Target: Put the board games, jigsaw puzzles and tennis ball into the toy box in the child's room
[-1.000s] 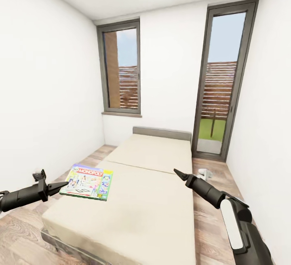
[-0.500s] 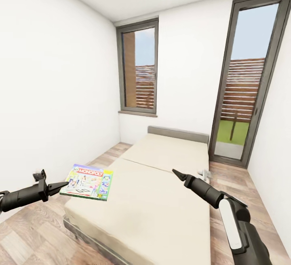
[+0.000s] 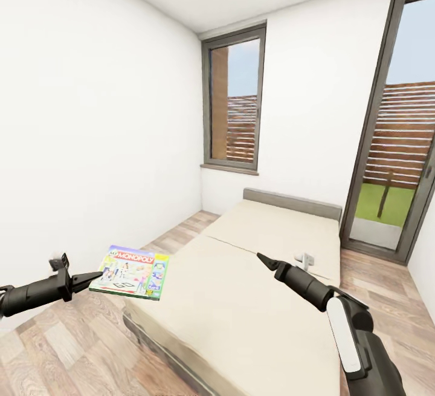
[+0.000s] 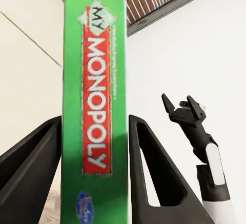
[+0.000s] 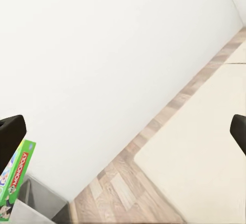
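Observation:
The white-and-green Monopoly board game point(image 3: 132, 272) hangs flat in the air at the bed's near left corner, over the wooden floor. My left gripper point(image 3: 90, 278) is shut on its edge. The left wrist view has the game's green edge point(image 4: 95, 106) clamped between the two black fingers point(image 4: 154, 172). My right gripper point(image 3: 261, 257) hovers over the bed point(image 3: 254, 299), open and holding nothing; it also appears in the left wrist view point(image 4: 180, 103). The right wrist view catches the game's corner point(image 5: 13, 183) low against the white wall. The table, toy box, puzzles and tennis ball are out of view.
The beige bed has a grey headboard point(image 3: 290, 201) against the far wall. A tall window point(image 3: 235, 103) and a glass door point(image 3: 399, 136) are behind it. A small white object point(image 3: 304, 259) by my right gripper is part of it. Wooden floor point(image 3: 72, 347) runs along the left wall.
The whole view has swung left, so the bed, window and door sit further right in the picture. Both arms and the held game keep their places relative to the camera.

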